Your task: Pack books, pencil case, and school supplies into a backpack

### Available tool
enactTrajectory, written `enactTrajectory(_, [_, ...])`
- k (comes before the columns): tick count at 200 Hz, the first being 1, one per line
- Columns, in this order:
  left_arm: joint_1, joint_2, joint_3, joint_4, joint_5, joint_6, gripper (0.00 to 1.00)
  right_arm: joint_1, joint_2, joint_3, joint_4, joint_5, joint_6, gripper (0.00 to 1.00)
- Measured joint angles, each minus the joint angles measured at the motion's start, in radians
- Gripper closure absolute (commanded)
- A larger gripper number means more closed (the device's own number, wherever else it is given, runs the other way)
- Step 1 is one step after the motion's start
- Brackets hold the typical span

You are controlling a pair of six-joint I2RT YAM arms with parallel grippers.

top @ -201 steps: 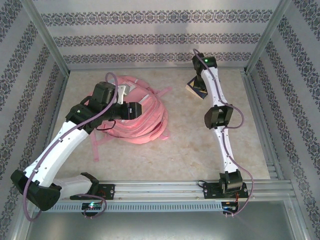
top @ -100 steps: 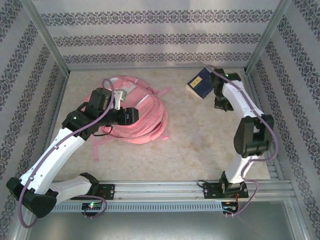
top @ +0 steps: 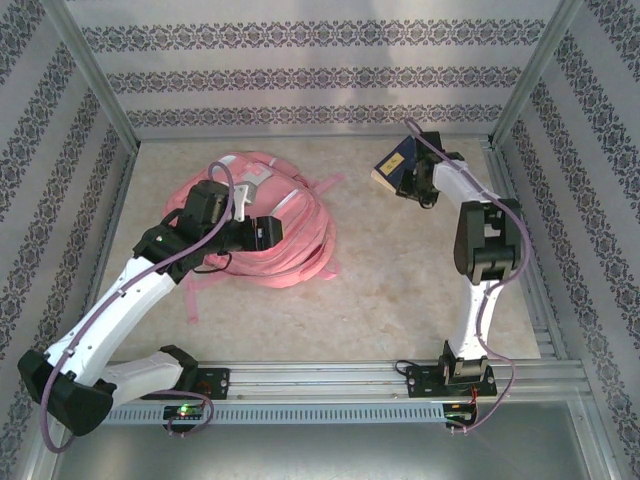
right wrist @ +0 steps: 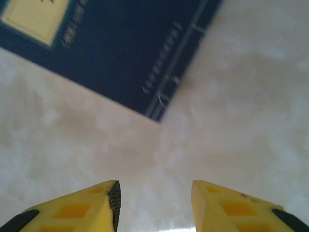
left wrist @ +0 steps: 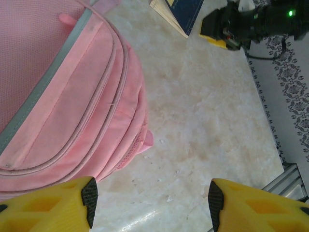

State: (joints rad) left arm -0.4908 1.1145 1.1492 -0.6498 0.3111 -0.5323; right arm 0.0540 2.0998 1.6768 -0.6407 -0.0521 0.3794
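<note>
The pink backpack (top: 285, 215) lies flat at the table's centre-left, its zip pockets large in the left wrist view (left wrist: 63, 92). My left gripper (top: 270, 230) hovers over its right part, open (left wrist: 152, 200), with bare table between the fingers. The books (top: 393, 165) lie in a small pile at the far right, navy cover with a yellow label on top (right wrist: 120, 43). My right gripper (top: 410, 180) sits just to the right of the pile, open (right wrist: 154, 198) and holding nothing. The pencil case and school supplies are out of view.
Pink straps (top: 195, 285) trail from the backpack toward the near left. Patterned walls and metal frame posts (top: 510, 90) close in the table on three sides. A metal rail (top: 330, 375) carries both arm bases along the near edge.
The right arm folded its elbow out to the right, the gripper came back beside the books, and its jaws went from shut to open. The left arm drew back slightly over the backpack.
</note>
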Motion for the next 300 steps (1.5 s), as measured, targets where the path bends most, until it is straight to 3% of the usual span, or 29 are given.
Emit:
enactTrajectory(46, [0.000,0.072,0.001,0.009,0.001,0.000,0.37,-0.015,0.160,0.253,-0.058,0.032,-0.044,0.53])
enactTrajectory(122, [0.000,0.134,0.002,0.013,0.029,0.000,0.37,-0.023,0.378,0.523,-0.189,0.086,-0.084,0.50])
enactTrajectory(223, [0.000,0.142,-0.050,0.087,0.072,0.000,0.37,0.002,0.382,0.511,-0.325,0.142,-0.126,0.50])
enactTrajectory(300, [0.000,0.074,-0.095,0.114,0.077,0.001,0.36,0.051,0.190,0.197,-0.375,0.186,-0.143,0.51])
